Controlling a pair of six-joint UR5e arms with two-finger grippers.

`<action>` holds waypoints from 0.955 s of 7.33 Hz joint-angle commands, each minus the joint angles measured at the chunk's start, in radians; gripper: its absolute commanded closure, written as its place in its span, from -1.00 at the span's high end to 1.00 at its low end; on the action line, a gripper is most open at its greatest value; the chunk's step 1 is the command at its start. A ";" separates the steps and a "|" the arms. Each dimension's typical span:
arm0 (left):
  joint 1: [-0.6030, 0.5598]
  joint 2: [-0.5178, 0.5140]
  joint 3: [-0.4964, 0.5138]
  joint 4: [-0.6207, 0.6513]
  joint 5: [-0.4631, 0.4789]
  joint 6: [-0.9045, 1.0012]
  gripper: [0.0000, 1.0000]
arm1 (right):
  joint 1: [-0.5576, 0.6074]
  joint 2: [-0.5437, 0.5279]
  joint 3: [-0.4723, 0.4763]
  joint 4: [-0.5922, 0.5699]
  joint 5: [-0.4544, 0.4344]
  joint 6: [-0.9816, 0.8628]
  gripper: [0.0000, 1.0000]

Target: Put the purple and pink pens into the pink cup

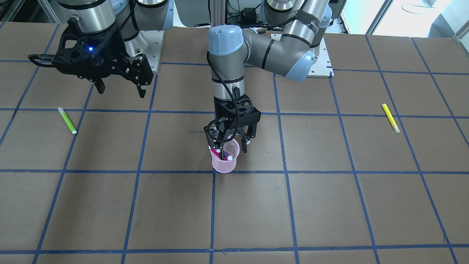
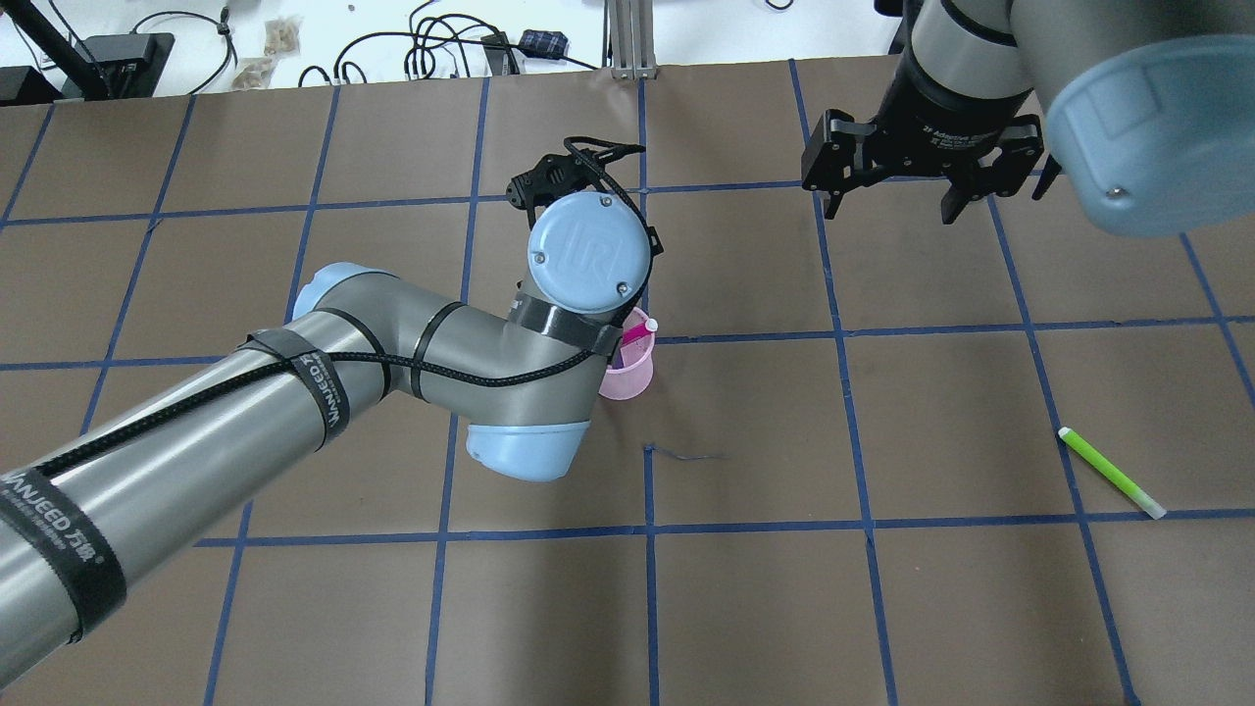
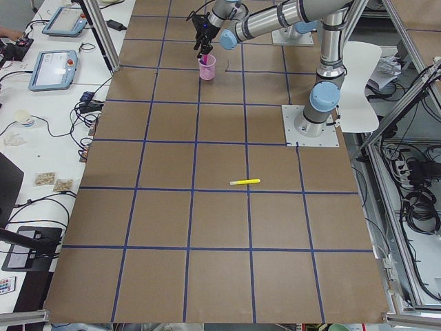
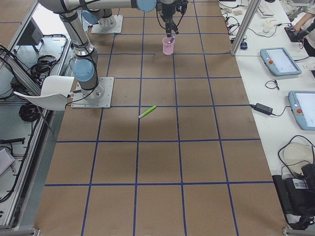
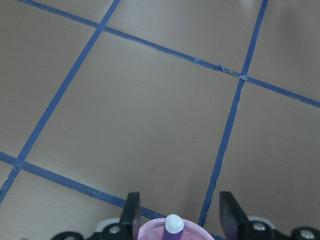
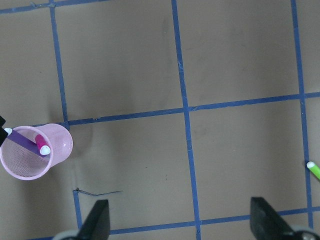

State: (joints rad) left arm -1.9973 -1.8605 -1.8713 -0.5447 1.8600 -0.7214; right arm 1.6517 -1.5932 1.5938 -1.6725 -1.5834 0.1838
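The pink mesh cup stands near the table's middle; it also shows in the overhead view and the right wrist view. A pink pen and a purple pen lean inside it, white caps up. My left gripper hangs just above the cup's rim, open. In the left wrist view its fingers stand wide apart on either side of the purple pen's cap without touching it. My right gripper is open and empty, raised well away from the cup.
A green pen lies on the table on my right side and shows in the overhead view. A yellow pen lies on my left side. The brown table carries a grid of blue tape.
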 commanded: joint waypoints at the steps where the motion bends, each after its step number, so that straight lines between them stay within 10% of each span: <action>1: 0.087 0.021 0.070 -0.096 -0.071 0.139 1.00 | -0.001 -0.001 0.000 0.000 -0.001 0.000 1.00; 7: 0.414 0.205 0.276 -0.847 -0.273 0.589 1.00 | 0.000 0.001 0.000 0.000 -0.001 0.000 1.00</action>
State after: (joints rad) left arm -1.6344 -1.7097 -1.6075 -1.2678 1.5806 -0.2334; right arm 1.6521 -1.5930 1.5938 -1.6721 -1.5833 0.1841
